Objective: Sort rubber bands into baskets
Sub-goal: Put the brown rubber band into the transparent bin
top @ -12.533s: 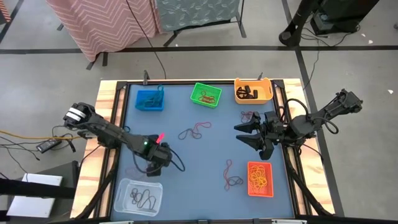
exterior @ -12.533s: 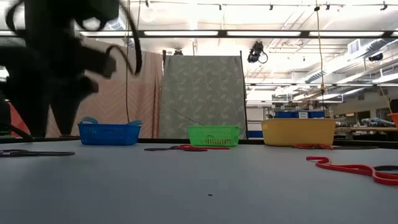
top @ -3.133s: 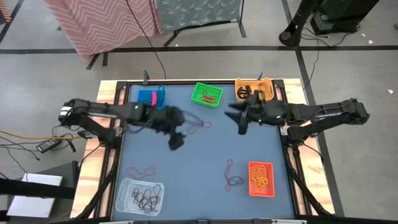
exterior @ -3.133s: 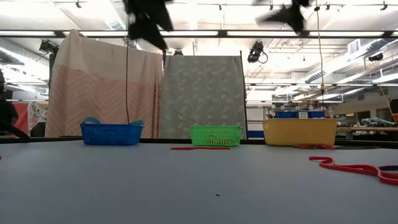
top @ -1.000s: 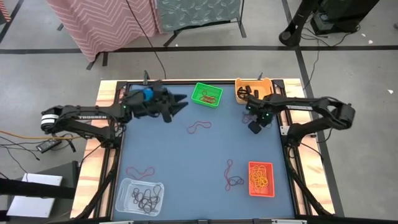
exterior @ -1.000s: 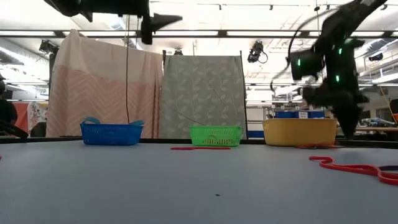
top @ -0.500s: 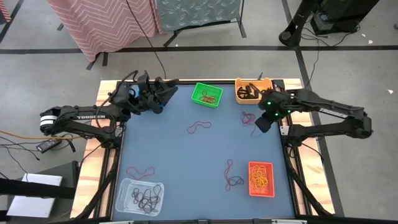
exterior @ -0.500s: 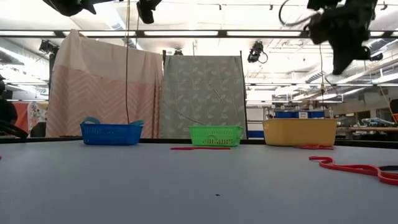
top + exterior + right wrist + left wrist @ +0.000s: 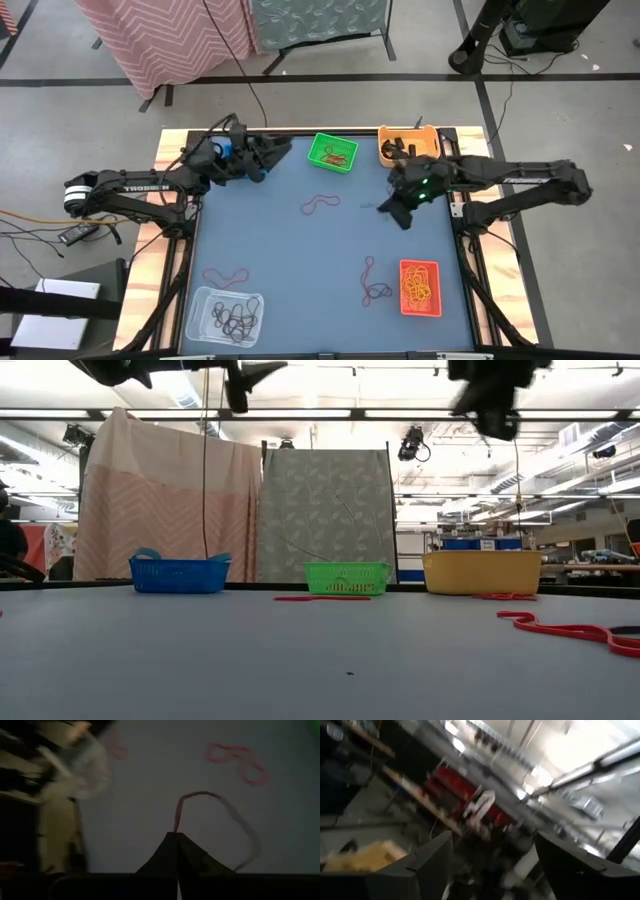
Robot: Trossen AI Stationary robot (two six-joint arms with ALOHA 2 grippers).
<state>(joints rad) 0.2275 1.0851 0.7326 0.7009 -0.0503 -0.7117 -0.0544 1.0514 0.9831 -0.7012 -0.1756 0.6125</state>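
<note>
While its fingers are pinching fully together, the right gripper (image 9: 176,837) is gripping a thin black rubber band (image 9: 227,815), its loop dangling above the blue worktop (image 9: 300,260) near the yellow-orange basket (image 9: 407,146). Spread wide, the left gripper (image 9: 275,152) is hovering empty above the blue basket.

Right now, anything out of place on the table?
Nothing damaged or spilled. Loose rubber bands lie unsorted on the mat: a red one mid-table, another near the clear basket, a tangle beside the red-orange basket. The right end effector is shut on a black band.
</note>
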